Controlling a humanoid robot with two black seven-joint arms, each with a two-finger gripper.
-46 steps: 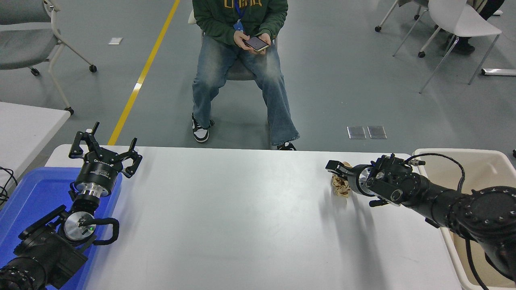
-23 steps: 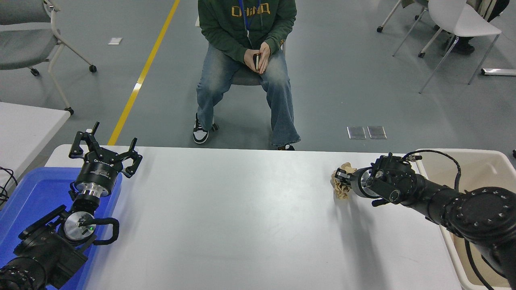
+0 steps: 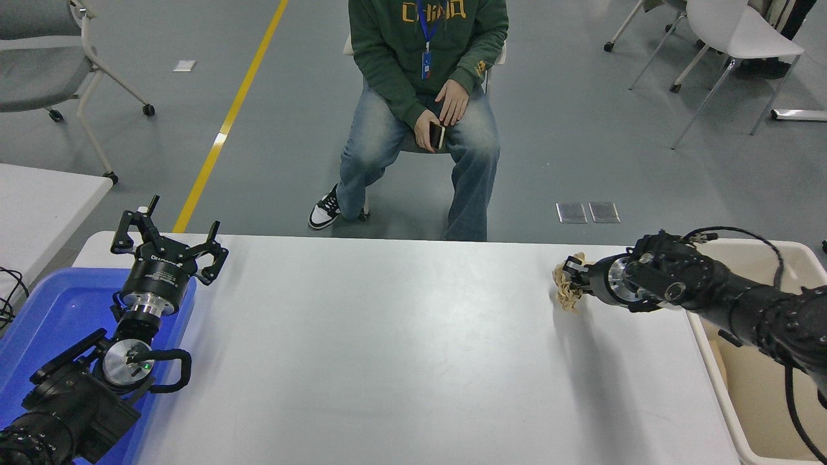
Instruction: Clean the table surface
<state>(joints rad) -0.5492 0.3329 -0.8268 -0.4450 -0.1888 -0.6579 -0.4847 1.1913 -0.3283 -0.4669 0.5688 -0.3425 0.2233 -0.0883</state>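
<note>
The table surface is a wide white-grey top filling the lower picture. My right gripper is shut on a crumpled tan paper wad and holds it at the table top near the far right edge. The wad is at the fingertips, its shadow on the table. My left gripper is open and empty, parked upright at the lower left over the blue tray.
A cream bin stands off the table's right edge, under my right arm. A blue tray lies at the left edge. A smaller white table is at far left. A person sits beyond the far edge, holding a phone.
My right gripper closed on the paper wad and drew it right toward the bin. The person shifted right and lowered the phone. The left arm stayed still.
</note>
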